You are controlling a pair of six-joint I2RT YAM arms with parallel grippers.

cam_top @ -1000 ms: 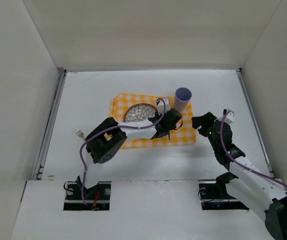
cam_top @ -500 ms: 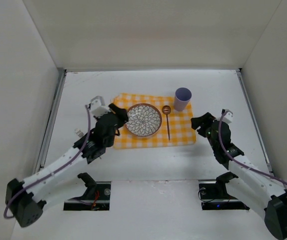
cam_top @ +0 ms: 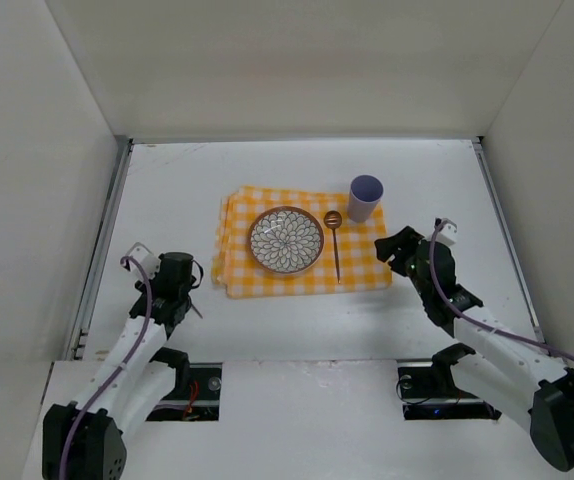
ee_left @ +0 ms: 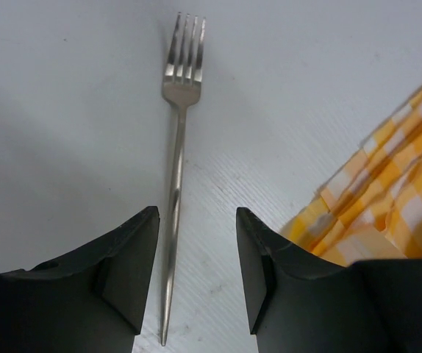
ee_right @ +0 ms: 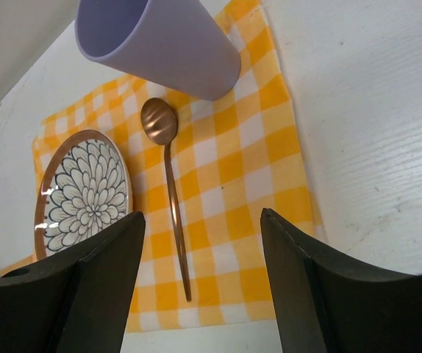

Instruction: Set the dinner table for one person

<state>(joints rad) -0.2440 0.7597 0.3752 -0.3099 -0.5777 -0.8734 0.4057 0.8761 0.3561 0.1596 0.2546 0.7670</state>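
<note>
One piece is not on the setting yet: the fork (ee_left: 178, 169). It lies flat on the bare dinner table (cam_top: 297, 170), off the left side of the checked cloth (cam_top: 362, 270). The left gripper (ee_left: 196, 220) hangs right over it. Its fingers are parted and hold nothing, with the handle running in the gap between them and touching neither. The fork's long axis points straight away from the wrist, tines at the far end and handle tip nearest. In the overhead view the wrist hides the fork.

The left arm is clearly nearer. The right gripper (ee_right: 200, 243) is well apart from the fork, off the cloth's right edge, spread wide and empty.

On the cloth, the plate (cam_top: 285, 240) sits in the middle with the spoon (cam_top: 335, 245) just right of it, bowl away from the arms. The cup (cam_top: 365, 198) stands at the far right corner.

My read: nothing blocks the grasp. The folded cloth corner is near the right finger, so closing could snag it. The fork is thin and flat, so the tips must go low.
</note>
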